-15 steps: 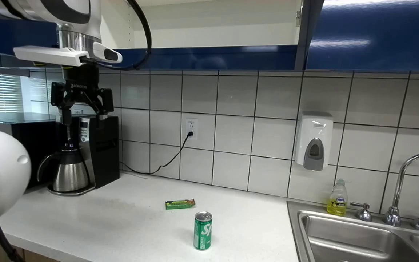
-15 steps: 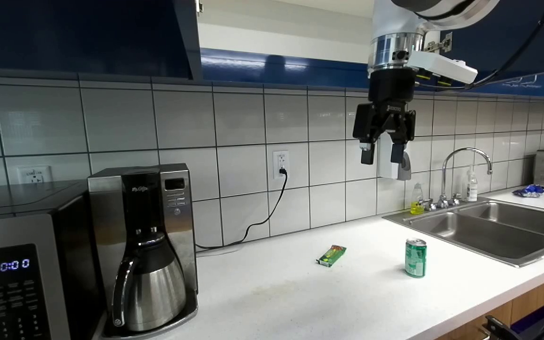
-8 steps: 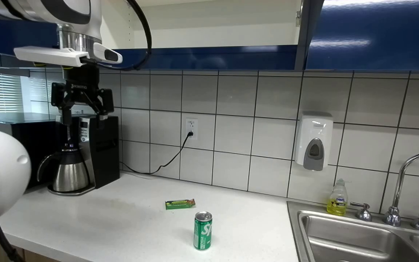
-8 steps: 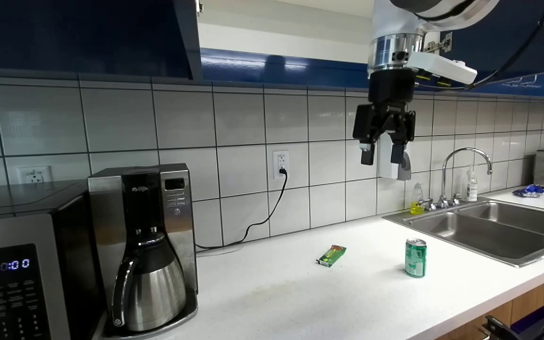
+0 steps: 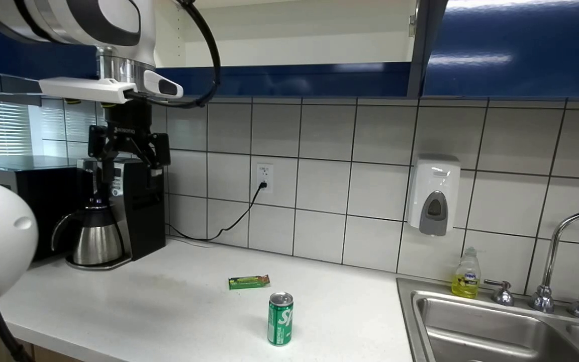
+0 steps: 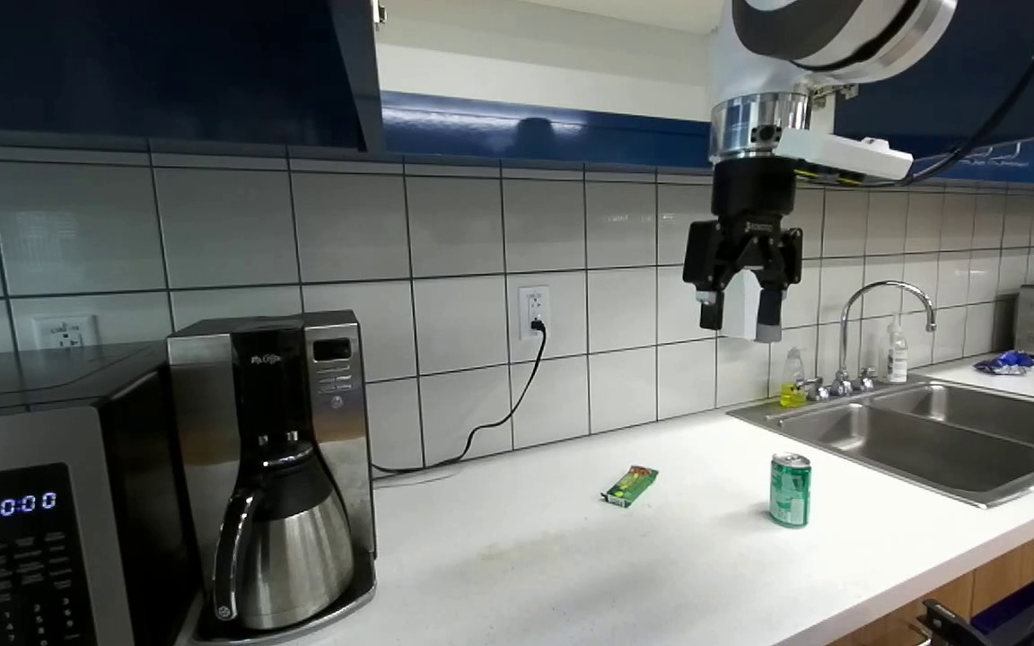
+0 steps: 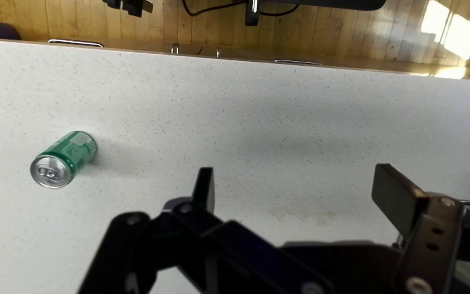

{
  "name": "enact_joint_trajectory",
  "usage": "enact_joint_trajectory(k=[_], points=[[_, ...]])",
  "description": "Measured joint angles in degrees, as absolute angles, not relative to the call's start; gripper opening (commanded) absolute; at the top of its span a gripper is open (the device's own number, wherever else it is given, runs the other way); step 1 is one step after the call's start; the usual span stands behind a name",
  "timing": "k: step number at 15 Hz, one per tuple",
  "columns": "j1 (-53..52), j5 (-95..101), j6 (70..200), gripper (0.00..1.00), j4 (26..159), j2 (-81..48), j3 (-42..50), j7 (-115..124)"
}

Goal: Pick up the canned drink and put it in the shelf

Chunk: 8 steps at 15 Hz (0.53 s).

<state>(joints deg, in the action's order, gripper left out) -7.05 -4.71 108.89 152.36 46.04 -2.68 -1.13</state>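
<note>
The canned drink, a small green can with a silver top, stands upright on the white counter in both exterior views (image 5: 280, 322) (image 6: 790, 492). In the wrist view the can (image 7: 65, 157) is at the left, outside the jaws. My gripper (image 5: 129, 181) hangs pointing down, high above the counter and apart from the can; it also shows in an exterior view (image 6: 740, 321). In the wrist view the gripper (image 7: 294, 188) has its fingers wide apart with only counter seen between them. The shelf, a pale recess with a blue front edge, is above the counter (image 5: 294, 45) (image 6: 553, 81).
A flat green packet (image 5: 249, 282) lies near the can. A coffee maker (image 6: 270, 484) and a microwave (image 6: 41, 520) stand at one end. A sink (image 5: 490, 327) with a faucet (image 5: 553, 251) is at the other. A soap dispenser (image 5: 434, 196) hangs on the tiled wall.
In the last half second my gripper has moved lower and somewhat to the right in both exterior views. Before that it was still. The can and the packet have not moved.
</note>
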Motion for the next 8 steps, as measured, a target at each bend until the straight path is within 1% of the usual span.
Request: enact_joint_trajectory(k=[8], points=[[-2.2,0.8,116.7,1.0,156.0,40.9,-0.6,-1.1]])
